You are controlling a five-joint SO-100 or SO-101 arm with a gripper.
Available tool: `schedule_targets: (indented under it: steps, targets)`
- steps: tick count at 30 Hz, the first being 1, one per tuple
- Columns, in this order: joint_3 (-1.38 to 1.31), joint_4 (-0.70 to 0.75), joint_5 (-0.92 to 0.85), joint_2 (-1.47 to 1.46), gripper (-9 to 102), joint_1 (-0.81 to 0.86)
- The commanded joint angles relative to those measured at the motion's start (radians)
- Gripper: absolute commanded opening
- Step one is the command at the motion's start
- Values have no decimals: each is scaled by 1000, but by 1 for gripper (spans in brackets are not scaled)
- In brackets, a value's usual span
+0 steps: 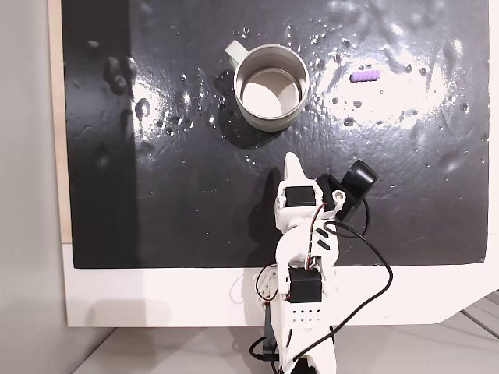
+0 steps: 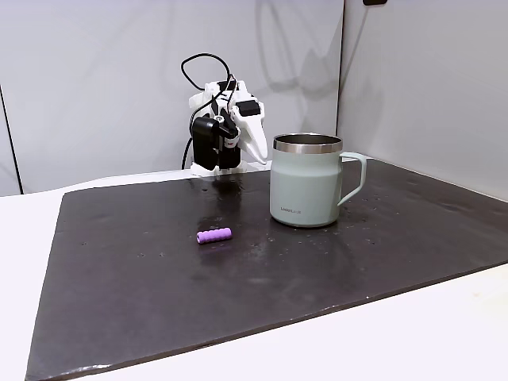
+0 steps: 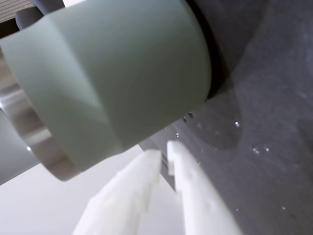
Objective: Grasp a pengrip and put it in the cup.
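While pengrip (image 2: 214, 236) lies apart, wrist view shows cup (image 3: 117, 78) (closed gripper (image 3: 164, 152)).

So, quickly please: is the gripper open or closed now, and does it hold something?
Gripper: closed, holding nothing; the pengrip lies on the mat, apart from the cup.

A black mat (image 1: 171, 202) is lying flat on the white worktop (image 1: 156, 300) and is covering most of it. Small shiny bumps and droplets (image 1: 140, 107) are catching the light on the mat's surface in a fixed view. In another fixed view, pale wall panels (image 2: 103, 87) are standing behind the worktop (image 2: 444, 333), and the mat (image 2: 159, 294) is looking dark grey and slightly glossy.
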Motion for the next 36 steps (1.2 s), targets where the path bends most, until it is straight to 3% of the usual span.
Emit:
schedule_targets:
  steps: [1, 7, 14, 29, 36]
  targets:
    - [38, -37, 6, 14, 0, -17]
    - [14, -17, -49, 14, 0, -12]
    - [-282, 83, -126, -12, 0, -17]
    - [-1134, 270, -215, -707, 1, 143]
    - [-1497, 445, -256, -1109, 4, 245]
